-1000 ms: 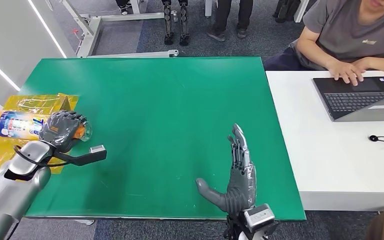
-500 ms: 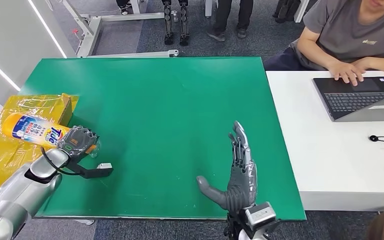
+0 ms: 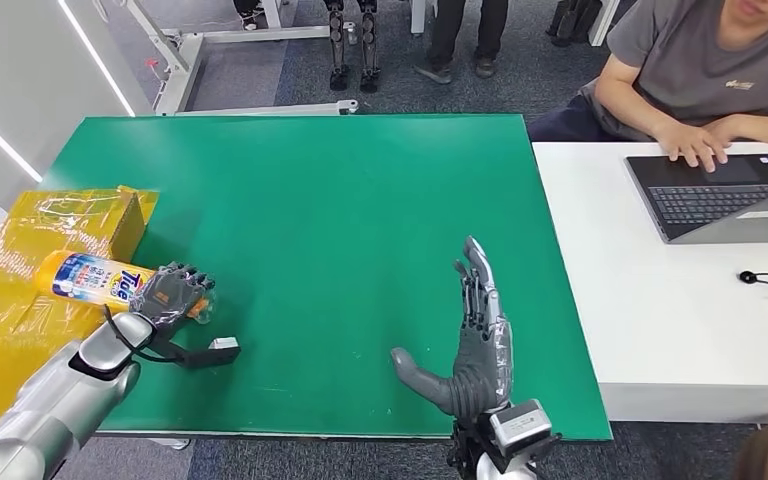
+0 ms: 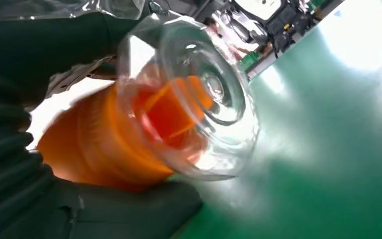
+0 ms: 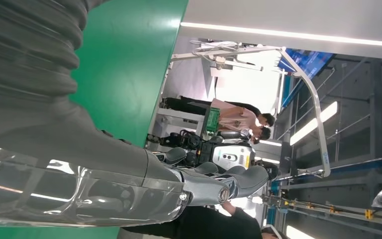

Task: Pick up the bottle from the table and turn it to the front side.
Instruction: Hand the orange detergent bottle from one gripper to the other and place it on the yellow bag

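the left hand (image 3: pixel 170 296) grips a tide detergent bottle (image 3: pixel 95 279) near its clear cap end, holding it off the green table (image 3: pixel 320 220) at the table's left edge, just beside a yellow plastic-wrapped box (image 3: pixel 55 225). the bottle lies roughly level, its long axis running across the scene: the base points out past the table's left edge, over the yellow wrap, and the cap end points in toward the table's middle, tipped slightly down. the printed label faces up toward the head camera. in the left wrist view the clear cap (image 4: pixel 204 99) over an orange neck sits right in front of the dark fingers (image 4: pixel 129 211), so the grip is close to the neck. this looks like a stiff, smooth plastic bottle, probably slick under the fingers and, if full, heavy toward the base, which hangs well out from the grip; that weight would likely try to swing it as the wrist turns. a hold nearer the label's middle would seem steadier. the right hand (image 3: pixel 475 345) holds nothing, fingers straight and thumb spread, well above the table near its front edge. a person sits at a laptop (image 3: pixel 720 195) on the white table to the right.
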You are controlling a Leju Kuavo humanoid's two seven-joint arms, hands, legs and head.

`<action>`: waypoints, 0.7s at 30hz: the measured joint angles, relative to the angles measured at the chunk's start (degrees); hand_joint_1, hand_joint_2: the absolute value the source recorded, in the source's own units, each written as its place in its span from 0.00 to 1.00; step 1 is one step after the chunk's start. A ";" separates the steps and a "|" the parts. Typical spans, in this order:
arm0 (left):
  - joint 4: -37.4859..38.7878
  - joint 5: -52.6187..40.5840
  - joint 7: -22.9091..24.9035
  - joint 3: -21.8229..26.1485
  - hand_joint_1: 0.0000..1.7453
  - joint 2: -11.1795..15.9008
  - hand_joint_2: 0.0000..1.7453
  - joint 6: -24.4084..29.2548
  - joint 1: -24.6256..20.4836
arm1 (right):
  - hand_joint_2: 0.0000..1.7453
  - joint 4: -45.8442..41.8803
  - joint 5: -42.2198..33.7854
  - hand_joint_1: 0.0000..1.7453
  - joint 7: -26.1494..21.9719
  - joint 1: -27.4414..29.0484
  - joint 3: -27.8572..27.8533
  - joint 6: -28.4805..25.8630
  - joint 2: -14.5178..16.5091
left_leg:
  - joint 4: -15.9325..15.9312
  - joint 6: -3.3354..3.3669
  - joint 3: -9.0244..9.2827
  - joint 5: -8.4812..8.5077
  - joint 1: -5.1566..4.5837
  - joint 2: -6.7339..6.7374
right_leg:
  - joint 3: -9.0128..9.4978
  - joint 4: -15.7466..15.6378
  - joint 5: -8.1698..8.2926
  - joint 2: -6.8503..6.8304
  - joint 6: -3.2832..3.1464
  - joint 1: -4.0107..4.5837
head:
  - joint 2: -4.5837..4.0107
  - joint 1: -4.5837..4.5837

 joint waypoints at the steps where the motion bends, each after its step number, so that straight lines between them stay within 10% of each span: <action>1: 0.00 0.08 0.09 0.01 0.00 -0.05 1.00 -0.26 -0.03 | 1.00 0.00 0.04 0.00 0.00 0.01 0.00 -0.05 0.00 | 0.00 0.00 0.03 0.00 0.00 0.01 | 0.03 0.00 0.00 0.01 0.00 0.00 | 0.00 -0.01; 21: -3.09 4.04 -0.88 7.06 0.00 -0.15 1.00 0.80 2.58 | 1.00 0.46 0.25 0.00 0.02 0.83 -0.15 -0.98 -0.25 | -0.05 -0.02 0.21 0.00 0.00 0.05 | 0.14 0.03 -0.03 0.04 -0.03 0.00 | 0.00 -0.01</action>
